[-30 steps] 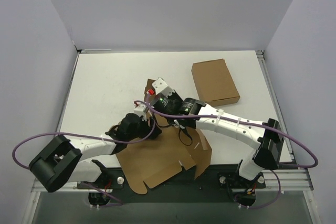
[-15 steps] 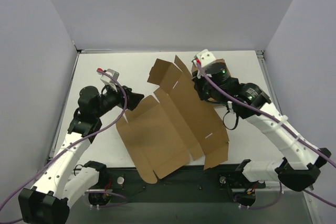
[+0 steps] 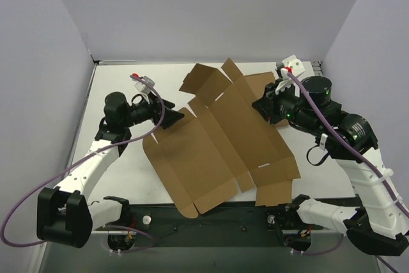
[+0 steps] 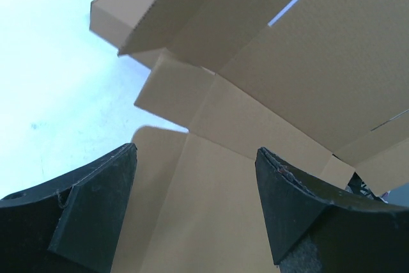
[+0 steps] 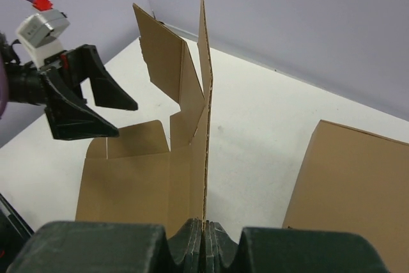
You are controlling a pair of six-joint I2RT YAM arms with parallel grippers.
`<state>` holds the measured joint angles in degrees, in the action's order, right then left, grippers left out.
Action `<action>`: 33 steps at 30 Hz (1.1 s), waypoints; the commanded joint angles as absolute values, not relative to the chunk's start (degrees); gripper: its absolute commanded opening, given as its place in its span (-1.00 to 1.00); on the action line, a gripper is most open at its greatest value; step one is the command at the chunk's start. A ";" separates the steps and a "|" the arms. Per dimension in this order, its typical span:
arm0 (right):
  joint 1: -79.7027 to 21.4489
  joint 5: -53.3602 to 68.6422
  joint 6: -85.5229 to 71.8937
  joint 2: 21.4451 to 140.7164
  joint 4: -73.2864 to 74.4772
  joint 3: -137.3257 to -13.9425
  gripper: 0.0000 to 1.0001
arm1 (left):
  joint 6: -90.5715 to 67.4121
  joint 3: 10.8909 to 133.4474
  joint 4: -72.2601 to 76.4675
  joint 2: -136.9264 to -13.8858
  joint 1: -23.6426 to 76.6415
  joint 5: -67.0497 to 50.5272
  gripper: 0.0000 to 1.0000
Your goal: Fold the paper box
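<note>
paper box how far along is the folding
Barely started: the paper box is an opened-out blank, no tab in a slit. In hand: the right gripper is shut on one edge, tilting it up; the left gripper is open beside its left flap. Nearly all folding remains.

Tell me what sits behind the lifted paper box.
A closed brown carton lies there. From above, the paper box and right pincer cover most of it.

The table [image 3: 128, 87] is viewed steeply from above its near edge. The paper box [image 3: 217, 139] is seen close by both wrist cameras; the left gripper [image 5: 126, 119] is faced by the right one.
</note>
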<state>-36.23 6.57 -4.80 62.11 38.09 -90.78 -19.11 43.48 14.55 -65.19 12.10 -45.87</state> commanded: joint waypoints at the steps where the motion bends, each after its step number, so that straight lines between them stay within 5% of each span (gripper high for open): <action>1: -35.42 10.19 -6.42 60.38 37.53 -93.78 -1.00 | -21.36 47.80 27.69 -68.99 12.04 -51.50 0.68; 26: -34.19 13.71 -6.94 59.33 38.06 -93.52 -1.00 | -10.55 53.88 29.53 -80.68 20.13 -37.36 0.66; 33: -34.10 13.63 -6.86 59.76 37.97 -93.43 -1.00 | -12.11 54.49 31.55 -83.40 20.30 -42.53 0.59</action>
